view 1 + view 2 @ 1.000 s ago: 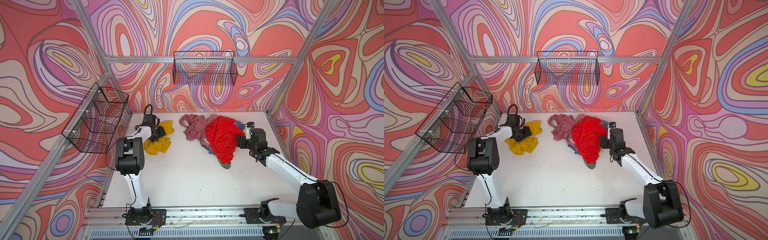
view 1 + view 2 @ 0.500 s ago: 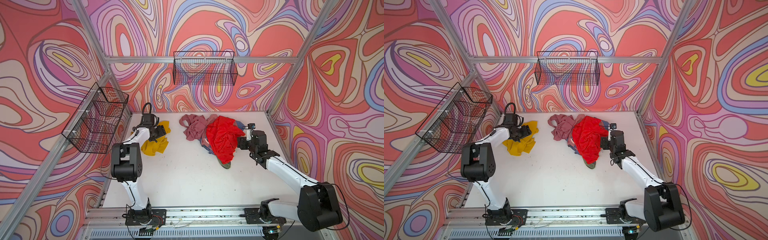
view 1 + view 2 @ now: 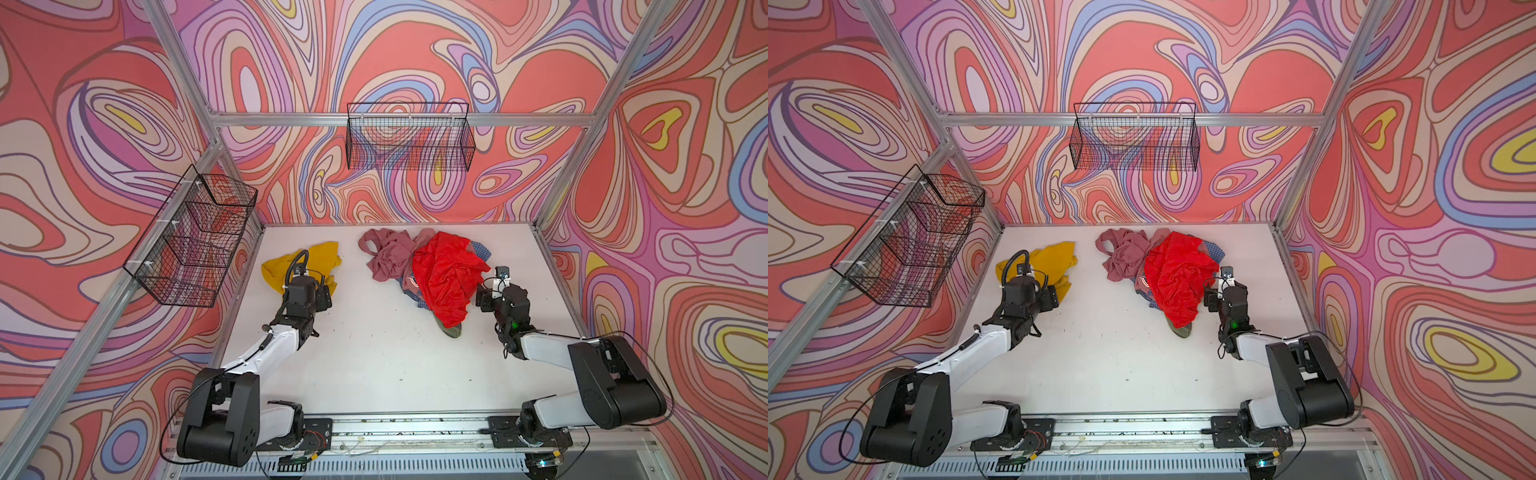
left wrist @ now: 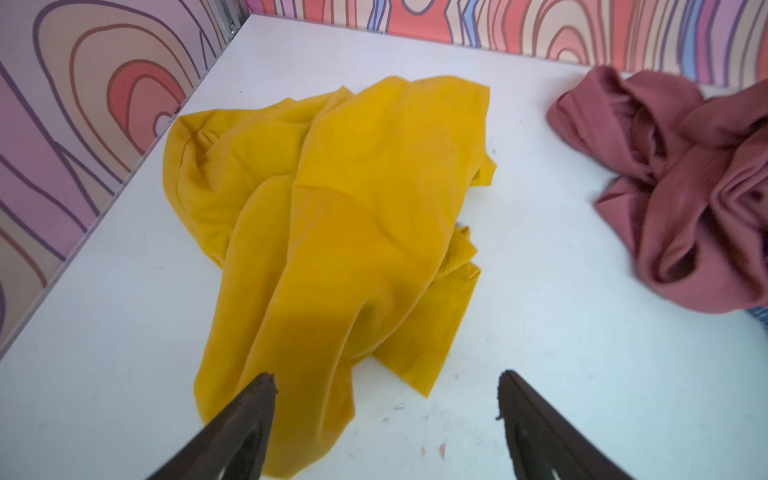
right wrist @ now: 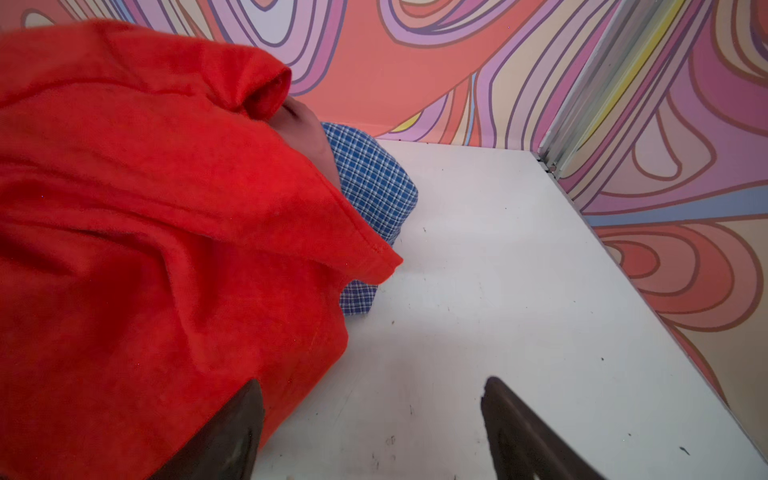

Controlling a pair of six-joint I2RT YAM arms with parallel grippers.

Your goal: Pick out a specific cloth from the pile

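Nearest the rail, both arms reach forward over the bare white counter [image 3: 374,353]. In the left wrist view the left gripper [image 4: 386,399] has its jaws spread wide with nothing between them, their dark tips poised just above the near hem of the cloth [image 4: 332,216]. In both top views this mustard-yellow garment lies by itself on the left side of the counter, well apart from the pile [image 3: 432,270], so the picking-out looks essentially done. The step in hand seems to be a clean release: the sensible move is to lift the jaws straight up and back, clear of the near fold, so no loose hem snags on a tip and drags the cloth back toward the heap.

The right gripper [image 5: 374,399] also has wide, empty jaws, one tip just beside the edge of the red cloth [image 5: 145,249]. It should stay off that fabric.

The yellow cloth is matte, thin and soft, settled in broad shallow folds. Farther along, the pile is bulkier: bright red fabric draped on top, a blue-checked cloth [image 5: 370,183] peeking beneath, an olive green scrap [image 3: 451,331] at its near edge, and the dusty pink cloth [image 4: 685,199] bunched in deep rounded creases toward the back wall.
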